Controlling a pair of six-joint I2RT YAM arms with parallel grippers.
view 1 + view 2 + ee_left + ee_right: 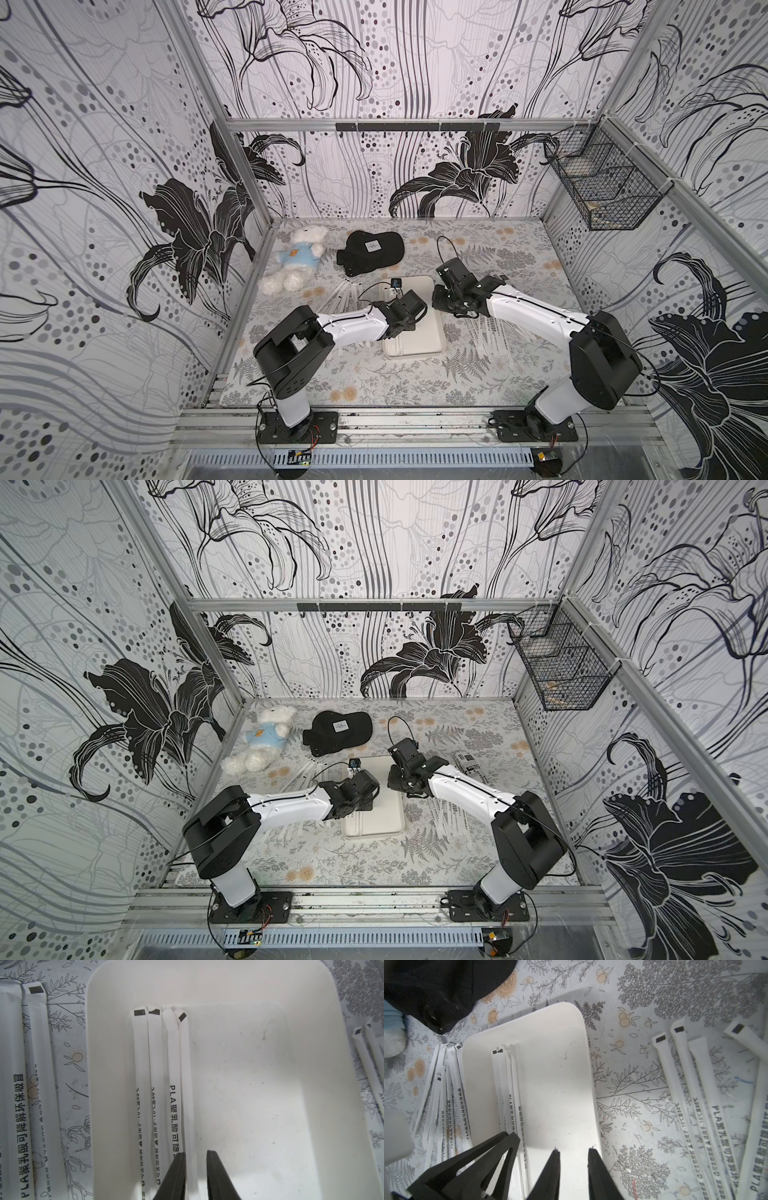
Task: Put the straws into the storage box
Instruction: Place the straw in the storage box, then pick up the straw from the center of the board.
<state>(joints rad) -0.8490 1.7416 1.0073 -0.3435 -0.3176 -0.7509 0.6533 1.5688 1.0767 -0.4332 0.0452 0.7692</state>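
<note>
Left gripper [195, 1153] hangs low over the storage box [249, 1084] with its fingers parted. We see one wrapped straw running loose between them, with a gap showing on one side, so nothing is pinched. Four straws [158, 1084] lie side by side on the box floor, their dark-marked ends against its end wall. In both top views we find the left arm [353, 324] stretched nearly level from its front base, wrist bent down over the box's left half. We see the right arm [536, 309] rise to a high elbow and slope down toward the centre. There the right gripper [574, 1149] hovers over the box's right edge, jaws spread and empty. More straws lie loose on the tablecloth [633, 1064] on either side of the box, those on the left just beside its wall.
</note>
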